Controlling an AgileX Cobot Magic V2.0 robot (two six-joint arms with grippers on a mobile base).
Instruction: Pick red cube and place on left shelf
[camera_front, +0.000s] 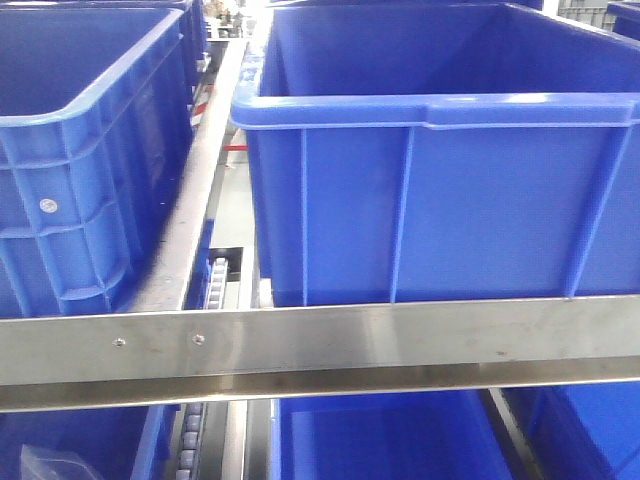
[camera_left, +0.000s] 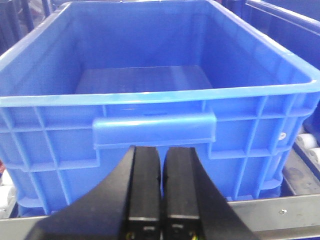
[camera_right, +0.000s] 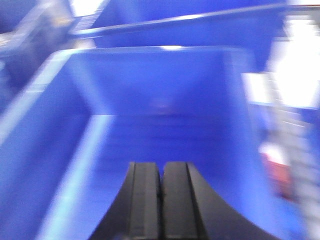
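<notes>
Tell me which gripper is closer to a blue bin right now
Right, seemingly. The right gripper hangs shut over a blue bin's blurred interior; the left gripper, shut, sits outside another bin's front handle.

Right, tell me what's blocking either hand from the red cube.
Cannot say: no red cube shows in any view. The left hand, shut and empty, faces the near wall of a blue bin whose visible floor is bare. The right hand, also shut, hangs over another blue bin; that view is blurred.

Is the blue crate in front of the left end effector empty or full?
Empty: the blue crate shows only bare floor inside; no cube there.
</notes>
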